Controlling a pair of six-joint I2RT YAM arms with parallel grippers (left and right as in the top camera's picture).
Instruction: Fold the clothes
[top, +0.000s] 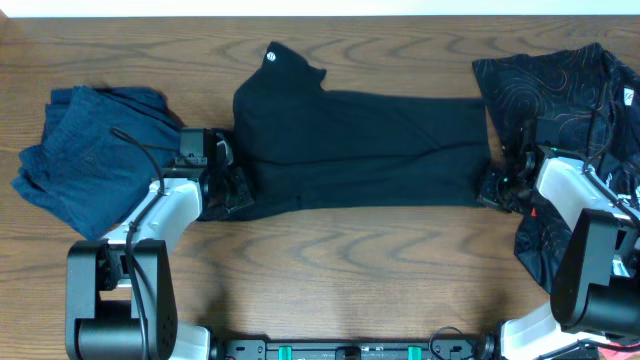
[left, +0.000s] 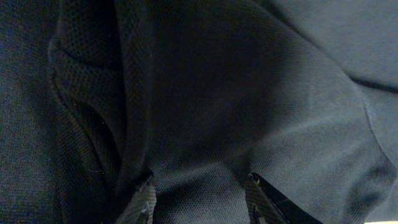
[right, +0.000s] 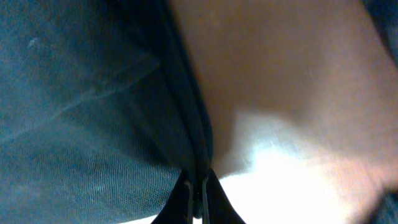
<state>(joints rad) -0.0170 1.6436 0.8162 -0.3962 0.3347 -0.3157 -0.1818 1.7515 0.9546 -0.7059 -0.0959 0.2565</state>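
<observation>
The long black knit garment (top: 360, 150), spread across the middle of the brown wooden table (top: 330, 260), may slip free. The right gripper (right: 199, 190) is clamped tight on only its thin hem. The left gripper (left: 202, 200) sits part-open around a wad; I cannot tell if it grips. An uneven lift would skew the fold. The cloth looks mostly smooth, bunched at both near corners.

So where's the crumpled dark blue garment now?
Overhead view: the dark blue garment lies at the left end of the wooden table, beside the left gripper, left of the long black garment.
</observation>
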